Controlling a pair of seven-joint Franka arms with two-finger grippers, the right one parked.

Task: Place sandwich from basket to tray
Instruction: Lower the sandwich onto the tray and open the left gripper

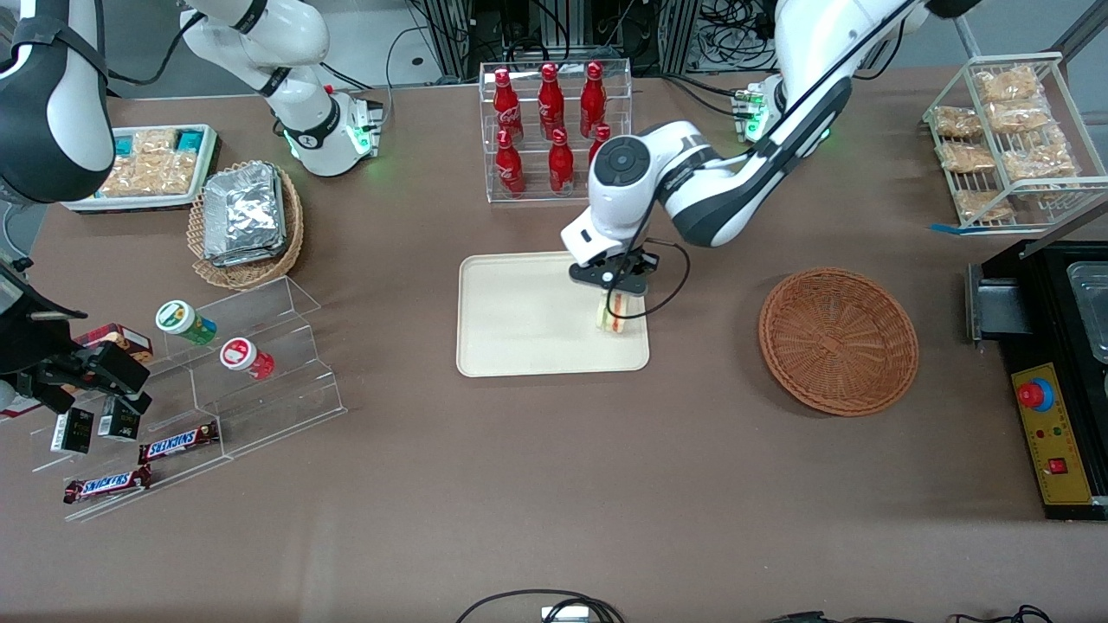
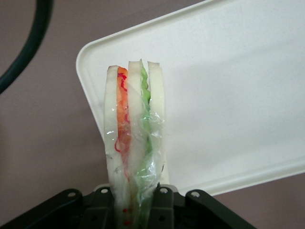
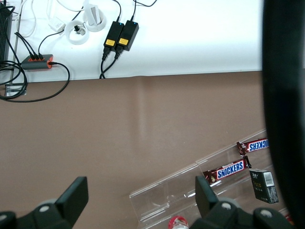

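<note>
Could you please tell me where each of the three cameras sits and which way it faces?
Front view: high, facing the robots, looking down on the table; both arms show, the gripper over the tray.
Left wrist view: on the working wrist, looking down past the gripper at the sandwich and tray.
Right wrist view: on the parked wrist, looking at Snickers bars; its own fingers show.
Shared: sandwich and tray.

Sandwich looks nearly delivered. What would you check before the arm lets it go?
1. Gripper shut on the sandwich: ok.
2. Sandwich over the tray, inside the rim: ok.
3. Sandwich resting on the tray surface: cannot tell.
4. Landing spot bare: ok.
5. Basket holds nothing more: ok.
6. Wrapper free of the fingers: cannot tell.
</note>
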